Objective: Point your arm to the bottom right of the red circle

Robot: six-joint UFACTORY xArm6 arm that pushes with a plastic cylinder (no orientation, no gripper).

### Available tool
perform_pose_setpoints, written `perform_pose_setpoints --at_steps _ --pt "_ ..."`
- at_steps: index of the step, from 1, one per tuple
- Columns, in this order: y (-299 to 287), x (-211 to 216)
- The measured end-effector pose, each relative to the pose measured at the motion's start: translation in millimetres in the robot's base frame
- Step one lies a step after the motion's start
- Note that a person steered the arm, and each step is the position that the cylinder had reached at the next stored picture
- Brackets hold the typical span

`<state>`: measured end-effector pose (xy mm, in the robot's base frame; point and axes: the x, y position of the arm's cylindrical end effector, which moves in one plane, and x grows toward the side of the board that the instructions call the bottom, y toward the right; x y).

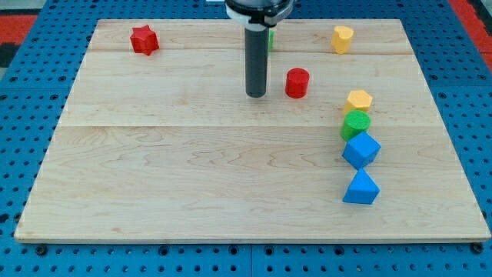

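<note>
The red circle point(297, 82) is a short red cylinder standing on the wooden board, right of centre in the view's upper half. My tip point(256, 95) is the lower end of a dark rod that comes down from the view's top. It rests on the board just left of the red circle and slightly lower, with a small gap between them.
A red star point(144, 39) lies at the top left. A yellow block point(342, 38) is at the top right. A green block point(270, 38) peeks out behind the rod. At the right, a yellow block point(358, 101), green cylinder point(355, 123), blue cube point(360, 149) and blue triangular block point(361, 188) form a column.
</note>
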<state>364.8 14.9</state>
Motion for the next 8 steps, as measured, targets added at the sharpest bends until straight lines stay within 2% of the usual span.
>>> perform_pose_setpoints --at_steps 2,3,4,5,6,7,8 --pt "128.8 -16.6" --pt "137.7 -16.6" --pt "117.2 -23.4" --pt "251.5 -50.7" --pt "307.2 -17.2" --pt "293.6 39.2" --pt "261.3 68.4"
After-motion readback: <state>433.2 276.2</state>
